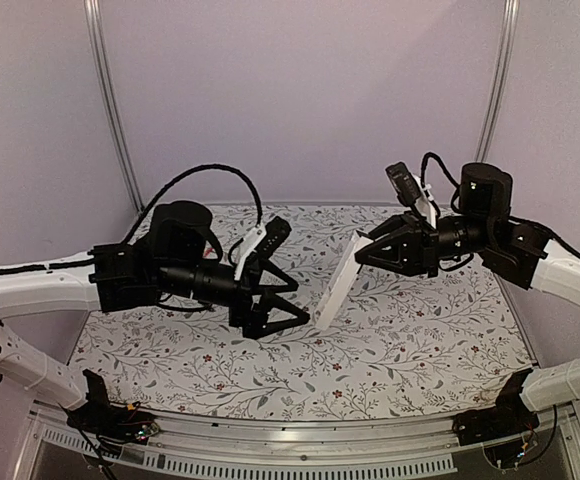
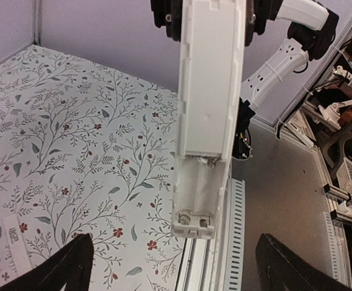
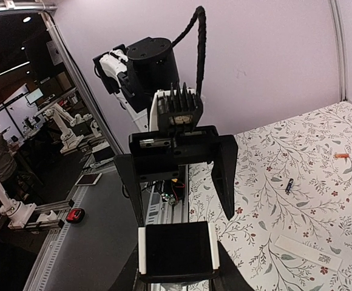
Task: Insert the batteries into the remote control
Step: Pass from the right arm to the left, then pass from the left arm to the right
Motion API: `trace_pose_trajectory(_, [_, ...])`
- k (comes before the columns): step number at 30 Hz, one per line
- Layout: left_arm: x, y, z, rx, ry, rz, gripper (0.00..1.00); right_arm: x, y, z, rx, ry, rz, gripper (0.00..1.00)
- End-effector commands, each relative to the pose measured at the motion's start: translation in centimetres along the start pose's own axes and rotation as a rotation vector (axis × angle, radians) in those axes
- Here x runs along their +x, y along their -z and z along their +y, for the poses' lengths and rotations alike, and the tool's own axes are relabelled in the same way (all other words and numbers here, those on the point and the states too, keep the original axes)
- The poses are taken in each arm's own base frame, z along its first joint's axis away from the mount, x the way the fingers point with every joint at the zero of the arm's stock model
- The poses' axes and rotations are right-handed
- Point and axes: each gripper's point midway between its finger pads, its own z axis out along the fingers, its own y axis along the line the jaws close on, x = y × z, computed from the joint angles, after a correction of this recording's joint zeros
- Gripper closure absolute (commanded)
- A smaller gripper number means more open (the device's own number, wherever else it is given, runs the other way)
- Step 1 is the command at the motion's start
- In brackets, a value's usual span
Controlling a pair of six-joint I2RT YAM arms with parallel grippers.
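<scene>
Because the remote control (image 1: 338, 283), clamped above the worktop (image 1: 420, 340) by the right tool (image 1: 362, 252), looks light, stiff and slick, the wide-open, empty left tool (image 1: 300, 304) should take its long edges.

Robotics laboratory: further white robot arms (image 3: 64, 127) on benches, a monitor (image 3: 33, 96) and aluminium framing (image 3: 85, 85) stand alongside.
</scene>
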Motion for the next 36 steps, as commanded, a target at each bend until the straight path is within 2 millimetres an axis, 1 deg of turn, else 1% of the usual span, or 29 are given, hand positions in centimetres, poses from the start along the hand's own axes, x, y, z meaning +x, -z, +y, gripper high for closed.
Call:
trace_pose_trajectory(1, [-0.4, -1.9, -0.8, 0.022, -0.061, 0.018, 0.08, -1.0, -0.6, 0.4, -0.017, 0.026, -0.008, 1.00])
trace_pose_trajectory(3, [-0.5, -2.7, -1.0, 0.027, -0.069, 0.028, 0.11, -1.1, -0.9, 0.6, -0.025, 0.028, -0.012, 1.00])
trace_pose_trajectory(5, [-0.6, -3.5, -1.6, 0.044, -0.082, 0.036, 0.15, -1.0, -1.2, 0.6, -0.029, 0.021, -0.013, 1.00])
trace_pose_trajectory(7, [-0.9, -4.1, -2.0, 0.047, -0.094, 0.037, 0.23, -0.9, -1.4, 0.5, -0.029, 0.016, -0.014, 1.00])
trace_pose_trajectory(9, [-0.8, -4.6, -2.1, 0.042, -0.094, 0.041, 0.34, -0.7, -1.6, 0.5, -0.029, 0.009, -0.016, 1.00])
trace_pose_trajectory(12, [-0.9, -4.6, -1.9, 0.024, -0.094, 0.021, 0.50, -0.6, -1.5, 0.5, -0.023, 0.006, -0.022, 1.00])
trace_pose_trajectory(16, [-1.3, -4.1, -1.2, -0.029, -0.093, -0.026, 0.65, -0.6, -1.3, 0.4, -0.008, 0.008, -0.031, 1.00])
trace_pose_trajectory(17, [-1.4, -3.9, -1.0, -0.044, -0.095, -0.034, 0.68, -0.7, -1.3, 0.4, -0.005, 0.007, -0.032, 0.98])
trace_pose_trajectory(18, [-1.4, -3.8, -0.8, -0.058, -0.096, -0.040, 0.72, -0.7, -1.3, 0.3, -0.001, 0.002, -0.032, 0.95])
trace_pose_trajectory(19, [-1.4, -3.7, -0.6, -0.071, -0.097, -0.043, 0.76, -0.6, -1.4, 0.1, 0.006, -0.005, -0.032, 0.86])
trace_pose_trajectory(20, [-1.5, -3.6, -0.4, -0.085, -0.097, -0.045, 0.80, -0.5, -1.4, -0.3, 0.023, -0.017, -0.033, 0.67])
trace_pose_trajectory(22, [-1.6, -3.4, 0.2, -0.128, -0.102, -0.045, 0.85, -0.5, -1.4, -0.9, 0.060, -0.045, -0.038, 0.13])
trace_pose_trajectory(23, [-1.5, -3.2, 0.7, -0.156, -0.107, -0.041, 0.87, -0.5, -1.3, -1.4, 0.091, -0.062, -0.042, 0.03])
trace_pose_trajectory(26, [-1.3, -2.7, 2.8, -0.287, -0.125, -0.023, 0.90, -0.2, -0.7, -2.7, 0.186, -0.102, -0.041, 0.01])
trace_pose_trajectory(29, [-0.8, -2.4, 5.2, -0.428, -0.140, 0.014, 0.92, 0.8, 0.4, -5.3, 0.328, -0.183, -0.015, 0.01])
trace_pose_trajectory(31, [-0.5, -2.2, 6.6, -0.523, -0.153, 0.042, 0.92, 1.1, 0.7, -6.4, 0.380, -0.235, -0.012, 0.01])
trace_pose_trajectory(33, [-0.2, -2.2, 7.6, -0.595, -0.172, 0.067, 0.92, 1.3, 0.7, -6.9, 0.397, -0.259, -0.002, 0.01])
trace_pose_trajectory(36, [0.3, -2.7, 8.1, -0.635, -0.186, 0.095, 0.93, 1.6, 0.5, -7.7, 0.425, -0.319, 0.028, 0.01])
